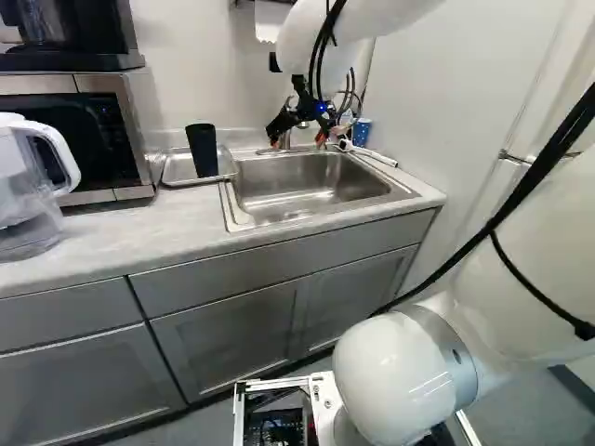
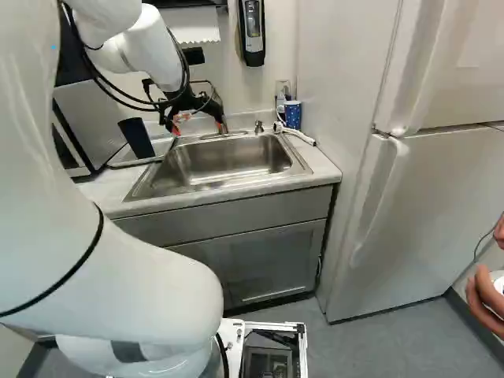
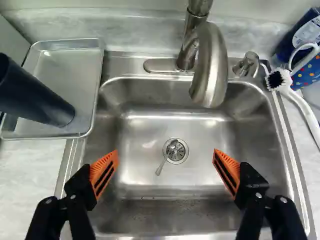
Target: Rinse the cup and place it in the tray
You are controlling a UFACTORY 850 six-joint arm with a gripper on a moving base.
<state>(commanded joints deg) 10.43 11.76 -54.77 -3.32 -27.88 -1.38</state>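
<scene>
- Hanging above the sink (image 3: 215, 130), the gripper (image 2: 198, 128) has its fingers spread wide
- Dark cup (image 3: 40, 97) standing in the metal tray (image 3: 67, 55), left of the sink
- Spoon (image 3: 166, 157) at the drain (image 3: 178, 155)
- Faucet (image 3: 210, 75) at the sink's far side
- White brush (image 3: 300, 105) beside the spotted mug (image 3: 308, 74), at the far right

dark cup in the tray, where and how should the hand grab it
Best gripped around the middle of its side wall: the cup is tall and stands upright in the tray. I'd bring the open hand in from the sink side, since the microwave is close on the other, one finger each side.
</scene>
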